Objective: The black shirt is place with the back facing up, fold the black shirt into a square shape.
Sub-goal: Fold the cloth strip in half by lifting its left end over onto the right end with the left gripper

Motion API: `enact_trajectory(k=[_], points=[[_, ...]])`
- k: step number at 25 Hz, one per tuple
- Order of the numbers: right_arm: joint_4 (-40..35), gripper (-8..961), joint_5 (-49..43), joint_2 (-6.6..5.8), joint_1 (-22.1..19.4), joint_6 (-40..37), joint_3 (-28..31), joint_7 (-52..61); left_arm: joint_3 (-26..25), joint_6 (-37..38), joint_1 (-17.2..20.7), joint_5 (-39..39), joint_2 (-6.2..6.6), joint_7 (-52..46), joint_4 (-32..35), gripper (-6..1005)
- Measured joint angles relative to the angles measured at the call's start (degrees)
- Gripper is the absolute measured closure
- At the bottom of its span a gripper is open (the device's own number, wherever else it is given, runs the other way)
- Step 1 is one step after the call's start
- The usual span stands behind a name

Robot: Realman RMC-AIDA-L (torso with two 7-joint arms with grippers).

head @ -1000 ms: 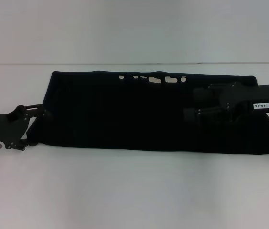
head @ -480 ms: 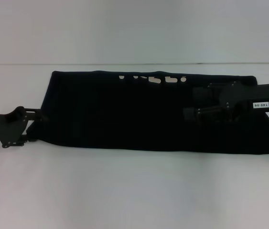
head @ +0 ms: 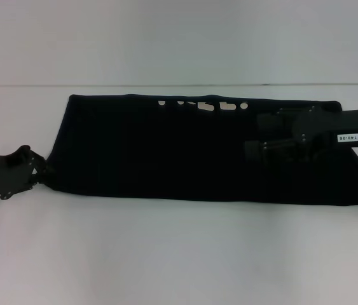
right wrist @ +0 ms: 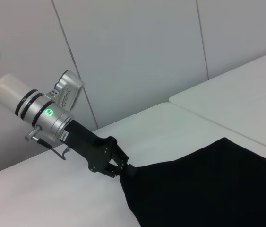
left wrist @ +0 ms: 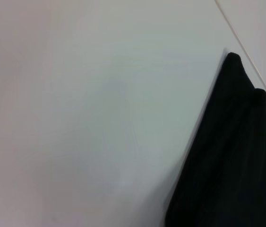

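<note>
Black shirt: folded into a long band, lying flat across the white surface; bits of white lettering show along its far edge.
Left pincer: at the shirt's left near corner, low to the surface; in the right wrist view its tips are closing on the cloth corner.
Right pincer: over the shirt's right part, pointing left; fingers spread, nothing between them.

right gripper fingers lost against black shirt (black on black); left wrist view crops the shirt.
</note>
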Motion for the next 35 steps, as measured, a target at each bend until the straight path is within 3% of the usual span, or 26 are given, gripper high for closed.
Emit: enact_trajectory(k=[9,17,29,35], points=[[-0.06,37,0.0,0.0,0.17,-0.03,0.43,0.0,0.0,0.69,0.25,0.16,-0.01,1.87,0.27,974],[-0.07,38,0.0,0.4,0.06,0.16,2.32,0.0,-0.64,3.11,1.65,-0.73,-0.24,9.54,3.14,981],[0.41,38,1.89,0.87,-0.28,0.37,5.7,0.89,-1.07,5.33,9.51,-0.53,-0.14,15.87,12.37,980],[0.5,37,3.35,1.11,-0.27,2.42,5.89,2.09,-9.37,10.33,12.44,0.16,1.25,19.72,16.2,980]])
